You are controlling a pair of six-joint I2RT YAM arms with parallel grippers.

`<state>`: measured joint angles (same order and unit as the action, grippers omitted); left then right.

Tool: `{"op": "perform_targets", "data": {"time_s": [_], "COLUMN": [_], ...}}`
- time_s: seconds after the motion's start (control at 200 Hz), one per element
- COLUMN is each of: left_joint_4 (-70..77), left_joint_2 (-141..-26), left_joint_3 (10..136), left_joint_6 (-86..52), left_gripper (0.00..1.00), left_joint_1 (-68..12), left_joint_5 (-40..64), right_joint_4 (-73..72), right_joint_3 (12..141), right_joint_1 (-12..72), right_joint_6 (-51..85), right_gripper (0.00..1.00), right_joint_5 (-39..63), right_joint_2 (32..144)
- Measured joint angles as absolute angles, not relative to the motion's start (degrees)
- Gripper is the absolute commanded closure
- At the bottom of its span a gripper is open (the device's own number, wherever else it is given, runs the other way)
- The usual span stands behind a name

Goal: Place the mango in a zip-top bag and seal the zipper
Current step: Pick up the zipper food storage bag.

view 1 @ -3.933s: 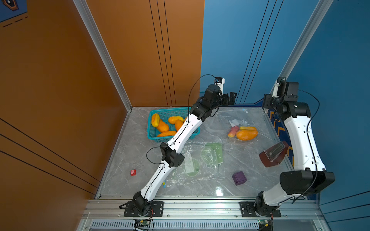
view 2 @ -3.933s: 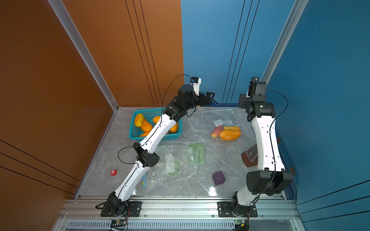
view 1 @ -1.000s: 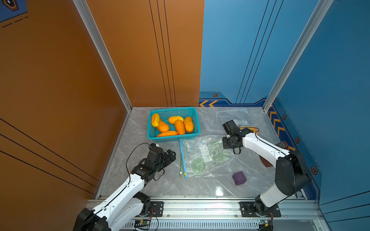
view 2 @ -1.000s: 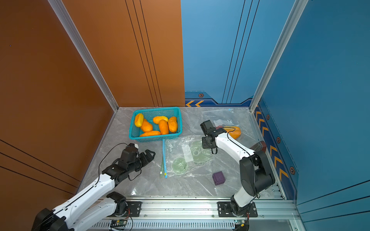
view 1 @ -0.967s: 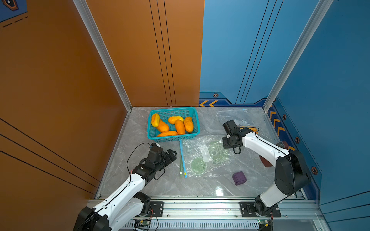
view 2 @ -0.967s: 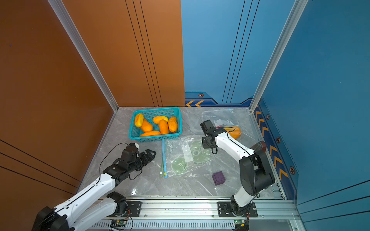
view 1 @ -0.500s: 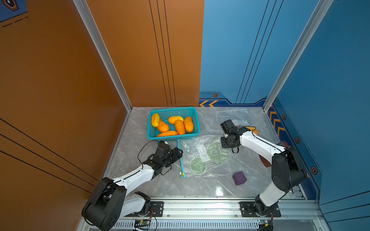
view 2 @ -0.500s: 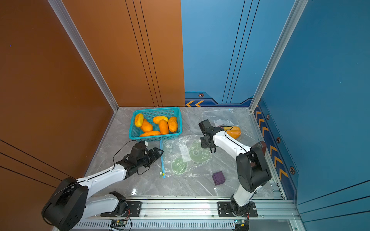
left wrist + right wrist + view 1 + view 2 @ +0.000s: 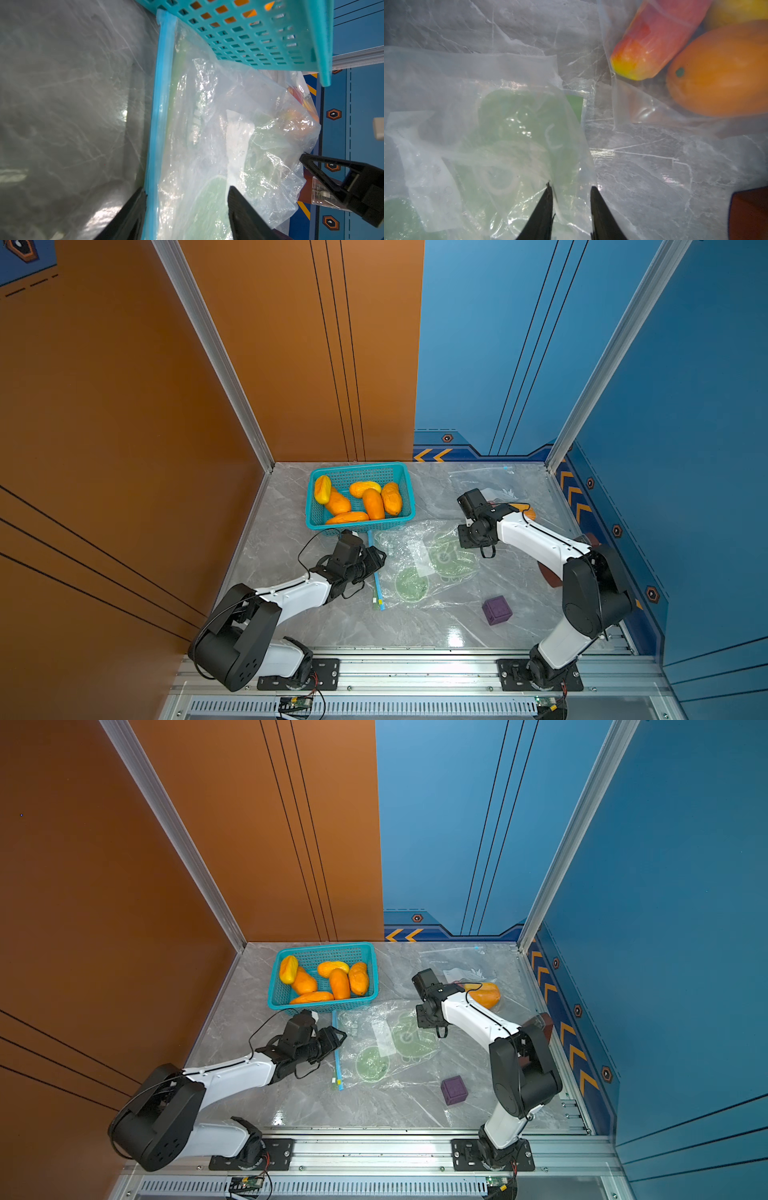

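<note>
The zip-top bag (image 9: 419, 560) lies flat in the middle of the table, a clear crinkled film with green print. Its blue zipper strip (image 9: 378, 589) runs near-to-far along the bag's left edge, and its far end touches the teal basket (image 9: 365, 472). 6 mangoes (image 9: 373, 504) sit piled in that basket, far and left of centre; none is in this bag. Whether the zipper is open cannot be told.

The left gripper (image 9: 187, 190) is low at the strip with its jaws apart, 1 finger on the bare table side and 1 over the film, gripping nothing. The right gripper (image 9: 571, 187) is at the bag's right edge, its jaws a narrow gap apart with the loose film edge between them, not pinched.

The film looks thin, limp and slippery, so it will likely slide and fold rather than lift as a sheet. The strip is probably the stiffest part and the best hold for opening the mouth. A mango looks firm, smooth and rounded, likely the heaviest thing here. A grip across its narrow middle should hold best, since the tapered ends may squirt out.

A second bag (image 9: 465, 969) at the far right holds an orange fruit (image 9: 484, 992).
</note>
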<state>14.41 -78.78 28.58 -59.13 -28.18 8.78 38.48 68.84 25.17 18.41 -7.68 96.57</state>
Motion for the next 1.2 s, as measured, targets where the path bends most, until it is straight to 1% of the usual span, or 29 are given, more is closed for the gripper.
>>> {"op": "perform_targets", "data": {"time_s": [0.185,0.315,0.385,0.445,0.526,0.581,0.651,0.831,0.916,1.066,1.166,1.201], "left_joint_4": [15.53,15.70,15.70,15.70,15.88,15.99,16.08,16.12,16.10,16.10,16.08,16.05], "left_joint_2": [-78.78,-78.78,-78.78,-78.78,-79.05,-79.59,-80.31,-80.36,-79.75,-78.48,-78.30,-78.30], "left_joint_3": [29.17,29.78,30.24,30.72,31.35,31.86,32.64,34.85,35.14,35.29,35.83,36.12], "left_joint_6": [-59.99,-60.49,-60.80,-60.95,-61.12,-61.06,-61.32,-62.15,-63.02,-64.45,-65.06,-65.45], "left_gripper": [0.49,0.58,0.61,0.68,0.79,0.91,1.00,1.00,1.00,1.00,1.00,1.00], "left_joint_1": [-28.71,-29.30,-29.69,-30.04,-30.30,-30.55,-31.22,-35.11,-36.73,-37.80,-37.89,-37.95], "left_joint_5": [8.88,8.93,9.06,9.10,9.10,9.13,9.08,8.05,6.96,5.23,4.51,4.38], "right_joint_4": [38.46,38.44,38.39,38.37,38.37,38.37,38.37,38.52,38.52,38.28,37.56,37.12], "right_joint_3": [68.86,68.86,68.86,68.86,68.86,68.86,68.97,69.08,69.08,69.06,68.60,68.14], "right_joint_1": [25.32,25.65,25.82,25.89,26.02,26.26,26.92,30.59,32.99,40.21,45.65,47.16], "right_joint_6": [18.41,18.44,18.44,18.44,18.44,18.44,18.48,20.14,21.78,26.65,29.89,30.98], "right_gripper": [0.68,0.68,0.68,0.68,0.68,0.68,0.67,0.65,0.60,0.52,0.49,0.47], "right_joint_5": [-7.66,-7.62,-7.53,-7.49,-7.44,-7.40,-7.22,-7.27,-7.51,-9.41,-10.63,-10.81], "right_joint_2": [97.45,97.80,97.89,97.97,98.00,98.00,98.00,95.09,91.42,83.37,80.49,79.96]}}
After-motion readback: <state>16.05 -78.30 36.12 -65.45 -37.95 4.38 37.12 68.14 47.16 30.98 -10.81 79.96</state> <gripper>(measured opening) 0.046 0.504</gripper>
